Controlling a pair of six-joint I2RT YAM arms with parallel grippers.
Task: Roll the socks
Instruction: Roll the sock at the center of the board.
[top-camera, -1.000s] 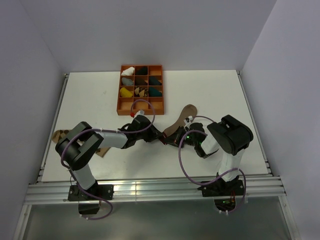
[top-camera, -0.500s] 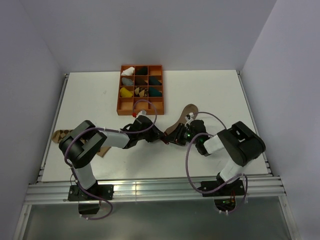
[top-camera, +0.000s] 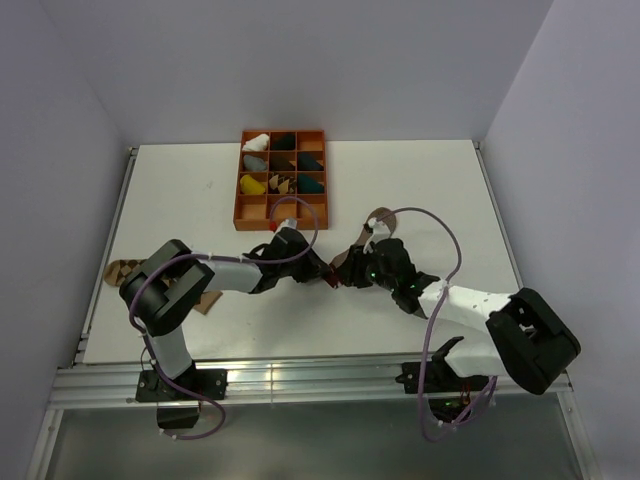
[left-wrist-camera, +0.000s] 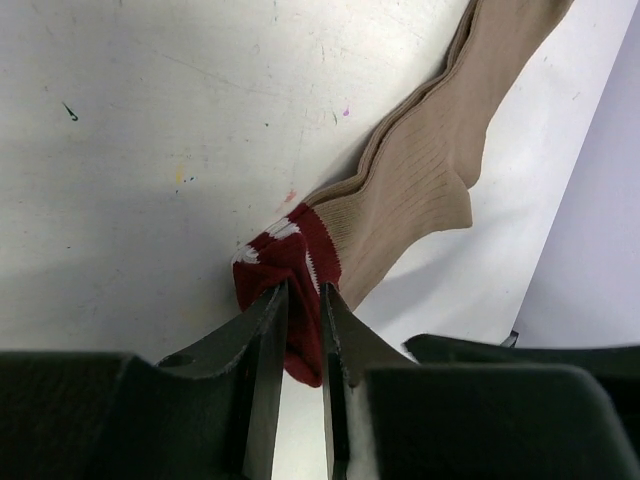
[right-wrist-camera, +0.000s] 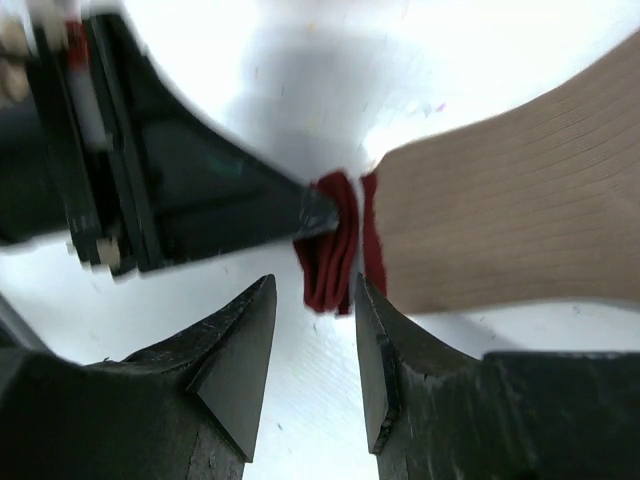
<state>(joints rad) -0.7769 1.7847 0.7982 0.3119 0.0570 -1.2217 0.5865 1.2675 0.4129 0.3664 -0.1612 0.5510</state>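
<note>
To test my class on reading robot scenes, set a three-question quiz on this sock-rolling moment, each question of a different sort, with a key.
1. Which part of the tan sock does the left gripper pinch? A) toe B) red cuff C) heel
2. True or false: the right gripper is clamped shut on the sock.
3. Fill in: in the top view, the argyle sock lies by the table's ____ edge.
Key: 1 B; 2 false, its jaws stand open at the cuff; 3 left.
</note>
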